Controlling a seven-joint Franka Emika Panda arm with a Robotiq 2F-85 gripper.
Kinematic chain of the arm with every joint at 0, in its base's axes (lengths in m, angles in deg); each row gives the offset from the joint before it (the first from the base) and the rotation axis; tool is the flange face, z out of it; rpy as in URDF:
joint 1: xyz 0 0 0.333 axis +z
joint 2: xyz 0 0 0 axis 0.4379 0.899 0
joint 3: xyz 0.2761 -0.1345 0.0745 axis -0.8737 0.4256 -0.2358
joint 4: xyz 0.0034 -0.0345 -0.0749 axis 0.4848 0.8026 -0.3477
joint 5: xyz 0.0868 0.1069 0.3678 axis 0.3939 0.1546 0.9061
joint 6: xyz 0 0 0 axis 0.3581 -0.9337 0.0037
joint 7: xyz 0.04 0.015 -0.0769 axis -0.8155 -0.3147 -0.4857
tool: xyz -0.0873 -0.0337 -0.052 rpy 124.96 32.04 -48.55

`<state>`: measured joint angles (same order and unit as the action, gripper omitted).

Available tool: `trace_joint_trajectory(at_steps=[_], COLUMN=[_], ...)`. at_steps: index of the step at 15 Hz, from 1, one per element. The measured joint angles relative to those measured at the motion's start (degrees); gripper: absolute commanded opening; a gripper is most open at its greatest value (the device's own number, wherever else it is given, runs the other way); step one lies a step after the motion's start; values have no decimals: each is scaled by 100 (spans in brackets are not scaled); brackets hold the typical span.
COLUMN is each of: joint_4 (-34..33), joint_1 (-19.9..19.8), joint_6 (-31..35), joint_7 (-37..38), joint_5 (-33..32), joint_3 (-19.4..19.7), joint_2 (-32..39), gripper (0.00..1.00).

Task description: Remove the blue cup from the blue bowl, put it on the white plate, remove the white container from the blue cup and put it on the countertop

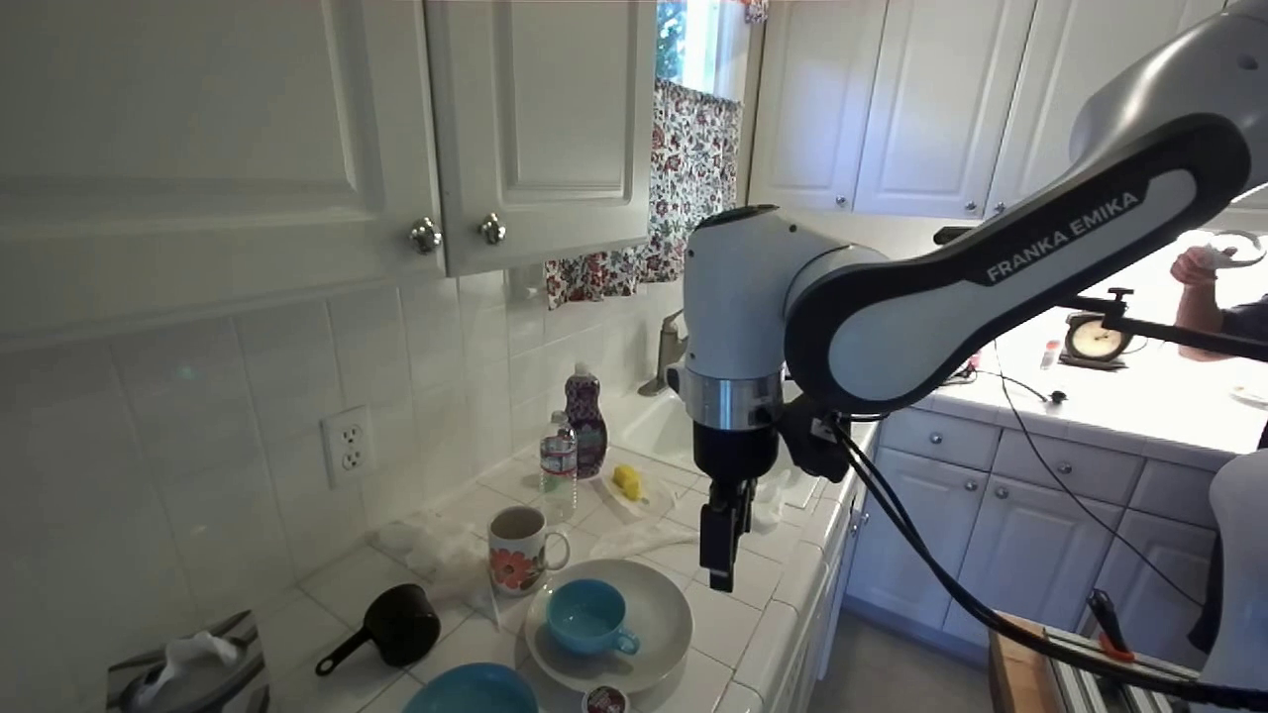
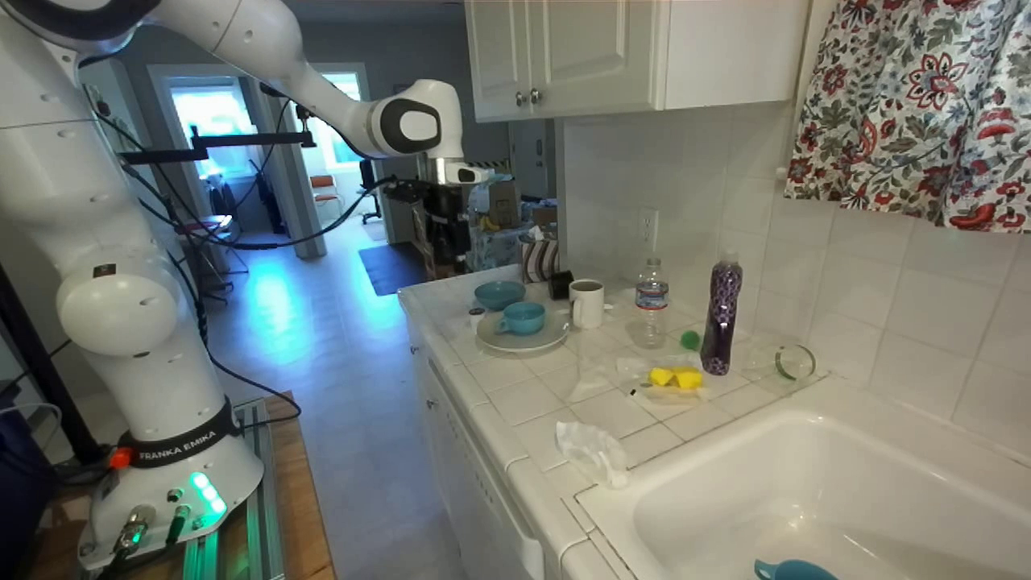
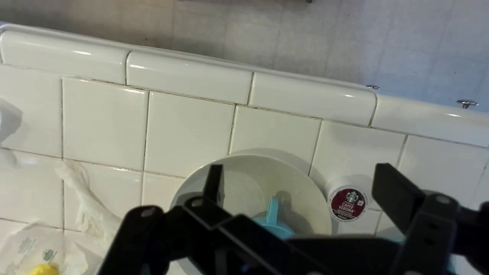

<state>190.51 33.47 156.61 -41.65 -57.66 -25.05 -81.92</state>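
Light-blue round cup (image 1: 586,616), wide and low with a looped handle, stands upright on the large plain white round plate (image 1: 666,606), itself set on the white tiled bench (image 3: 187,130). Nearest in an exterior view, both cut by the lower edge, are the round teal-blue bowl (image 1: 472,693) and the tiny white container (image 1: 605,701). The wrist view shows the container on the bench just beside the plate; its round dark-red lid bears a Starbucks siren emblem and "CAFFE VERONA", with smaller print too fine to read. Past the bowl sits a small black round pot (image 1: 401,626) with a long handle, then a white mug (image 1: 515,562) printed with a red-orange flower, just beside the plate. The black pincer (image 3: 300,181) hangs in the air, released, its two fingers wide apart; the white-and-black robot arm (image 1: 911,342) above it is lettered "FRANKA EMIKA". Farther back stand a clear plastic bottle (image 1: 559,463), its blue, white and red label too small to read, and a purple patterned bottle (image 1: 586,424). Farthest off is a round-faced black-rimmed pale dial (image 1: 1097,340), its figures illegible.
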Motion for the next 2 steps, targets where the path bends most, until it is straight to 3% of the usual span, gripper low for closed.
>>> trace_joint_trajectory(at_steps=[2], joint_4=[90], joint_1=[-18], joint_6=[2], joint_7=[46], joint_5=[0], joint_3=[-1], joint_2=[-138], gripper=[100])
